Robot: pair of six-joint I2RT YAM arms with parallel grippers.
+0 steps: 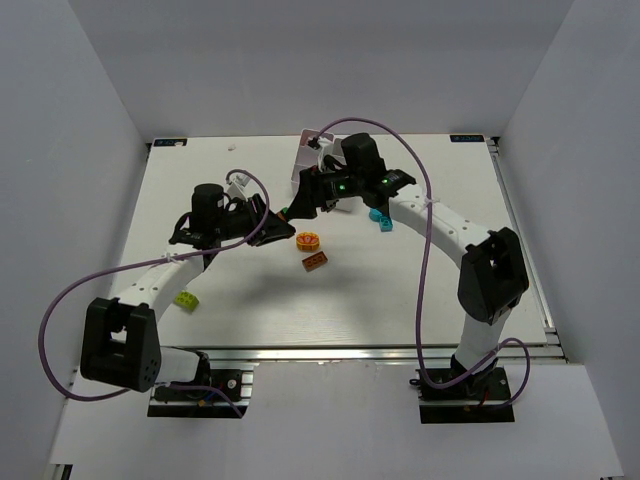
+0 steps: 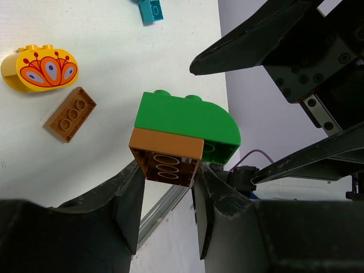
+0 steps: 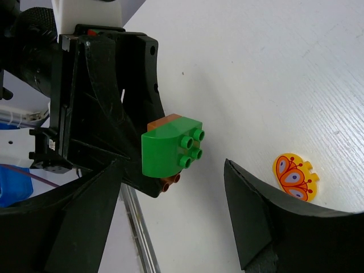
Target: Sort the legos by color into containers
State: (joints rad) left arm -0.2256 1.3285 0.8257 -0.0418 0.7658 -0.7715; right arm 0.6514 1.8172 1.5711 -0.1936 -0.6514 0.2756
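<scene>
My left gripper is shut on the orange-brown lower brick of a two-colour stack and holds it above the table. A green curved brick is stuck on top of it. My right gripper is open. Its wide fingers stand on either side of the green brick without touching it. In the top view both grippers meet near the table's middle, around the stack. The white containers sit at the back, partly hidden by the right arm.
A yellow brick with an orange butterfly print and a flat orange-brown brick lie just in front of the grippers. A cyan brick lies under the right arm. A lime brick lies by the left arm.
</scene>
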